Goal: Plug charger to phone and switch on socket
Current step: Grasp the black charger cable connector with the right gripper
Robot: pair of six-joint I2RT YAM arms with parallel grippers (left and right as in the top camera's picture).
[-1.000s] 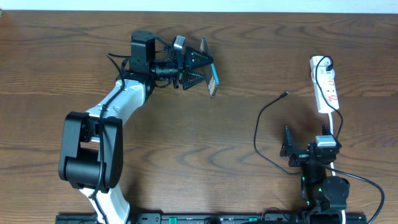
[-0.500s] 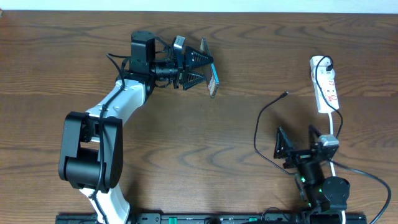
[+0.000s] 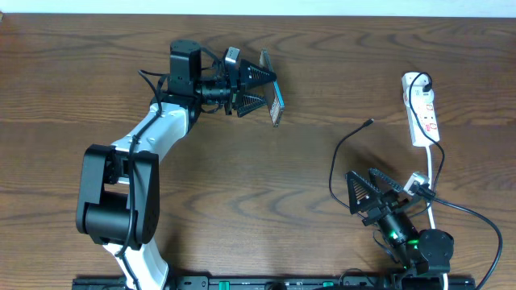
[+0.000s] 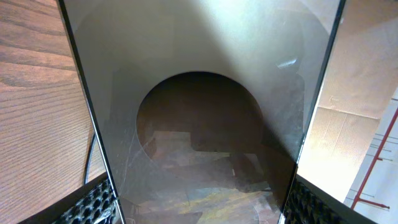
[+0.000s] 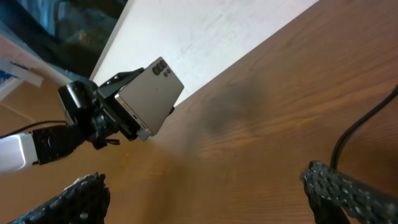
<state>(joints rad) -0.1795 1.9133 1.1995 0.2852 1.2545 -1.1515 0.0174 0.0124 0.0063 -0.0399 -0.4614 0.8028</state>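
Observation:
My left gripper [image 3: 256, 89] is shut on the phone [image 3: 275, 101] and holds it on edge above the table at the back centre. The phone's shiny face [image 4: 199, 124] fills the left wrist view between the fingers; from the right wrist view I see its grey-gold back [image 5: 152, 93]. The charger's thin black cable [image 3: 333, 173] curves across the table, its small connector [image 3: 369, 122] loose, its black plug [image 3: 424, 81] in the white socket strip [image 3: 422, 109] at the right. My right gripper [image 3: 361, 196] is open and empty, near the cable's lower bend. The cable also shows in the right wrist view [image 5: 360, 127].
The socket's white cord [image 3: 436, 173] runs down past my right arm's base [image 3: 419, 250]. My left arm [image 3: 129, 173] stretches from the front left toward the back centre. A pale wall edge [image 5: 205, 25] bounds the table's far side.
My right gripper has swung left and tilted, moving from near the white cord toward the charger cable's bend. The left gripper and phone have not moved.

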